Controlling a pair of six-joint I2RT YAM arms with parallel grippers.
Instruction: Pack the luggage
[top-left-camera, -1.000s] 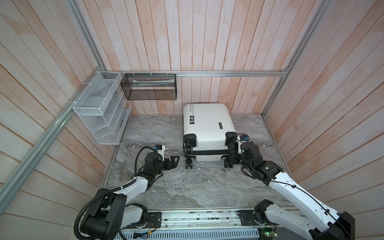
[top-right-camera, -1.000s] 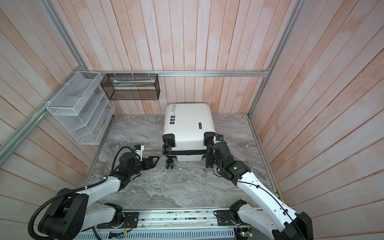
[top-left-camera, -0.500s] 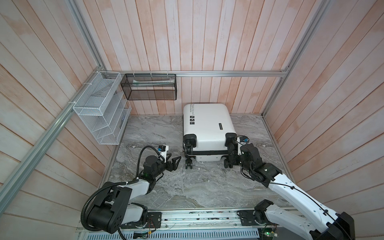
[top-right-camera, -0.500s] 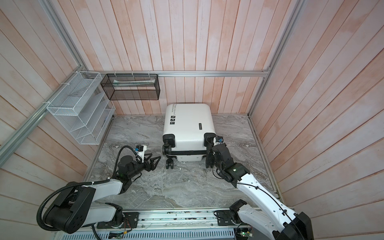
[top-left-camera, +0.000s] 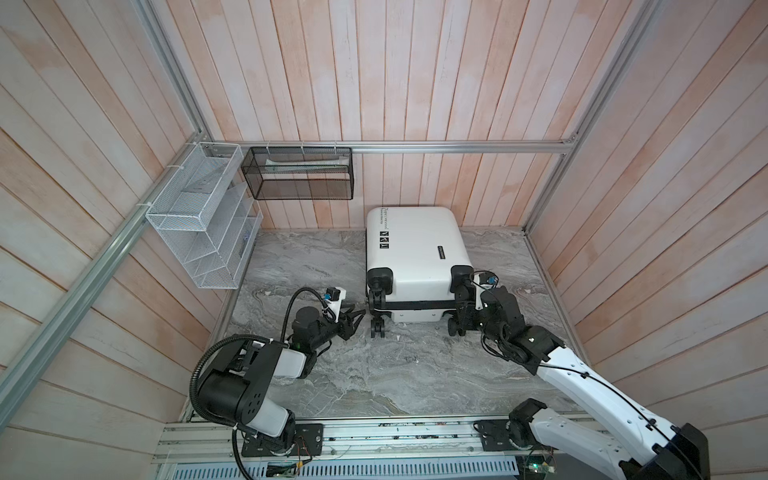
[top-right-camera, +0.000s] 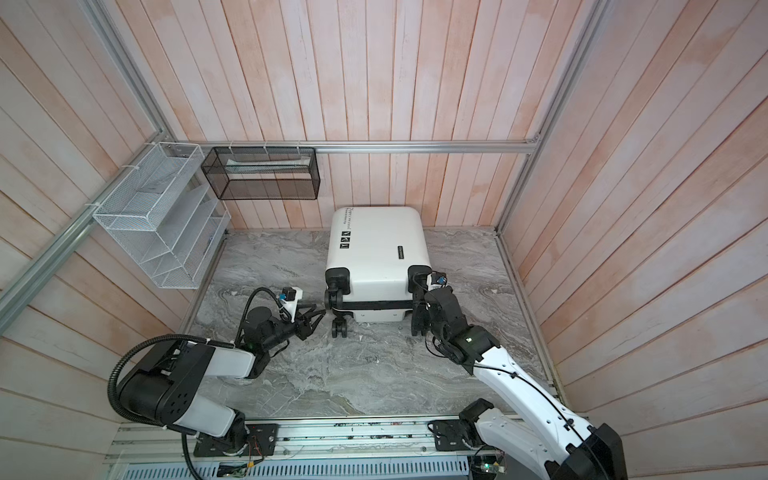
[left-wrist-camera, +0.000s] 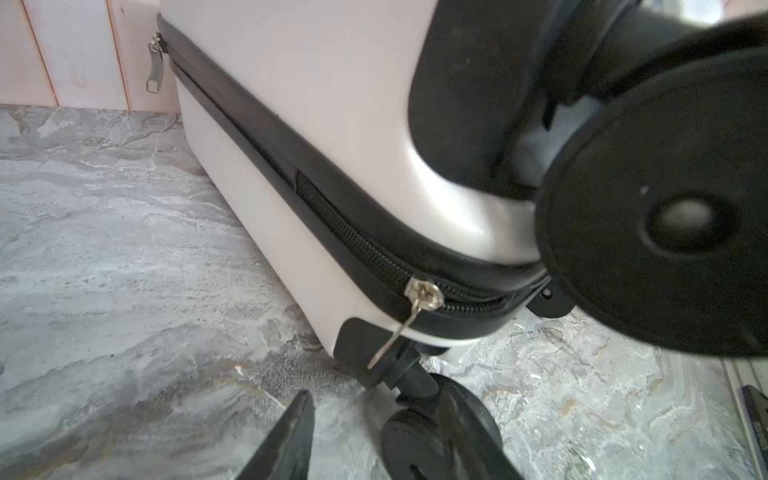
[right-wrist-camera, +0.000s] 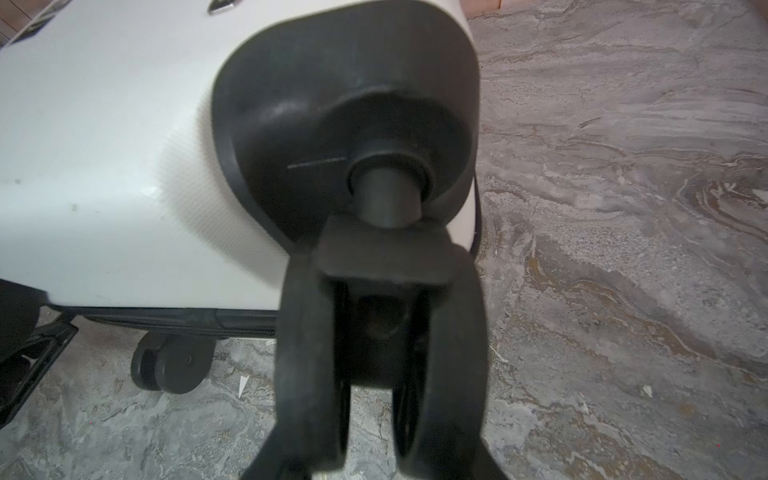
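Observation:
The luggage (top-left-camera: 415, 253) (top-right-camera: 376, 249) is a white hard-shell suitcase lying flat and zipped shut on the marble floor, with its black wheels toward the front. My left gripper (top-left-camera: 353, 321) (top-right-camera: 313, 318) (left-wrist-camera: 374, 415) is low at its front left corner, open, holding nothing. A silver zipper pull (left-wrist-camera: 424, 293) hangs just beyond it, above the lower corner wheel (left-wrist-camera: 440, 432). My right gripper (top-left-camera: 461, 309) (top-right-camera: 419, 316) (right-wrist-camera: 380, 436) is shut on the upper right wheel (right-wrist-camera: 382, 332), one finger on each outer side of the twin caster.
A white wire rack (top-left-camera: 199, 232) hangs on the left wall. A black mesh basket (top-left-camera: 299, 174) on the back wall holds something pale. Wooden walls close in three sides, and a metal rail (top-left-camera: 374, 436) runs along the front. A second zipper pull (left-wrist-camera: 154, 70) sits at the suitcase's far corner.
My left gripper's jaws have narrowed and its arm has folded back while the gripper stays by the front left corner. The right gripper keeps its hold on the wheel.

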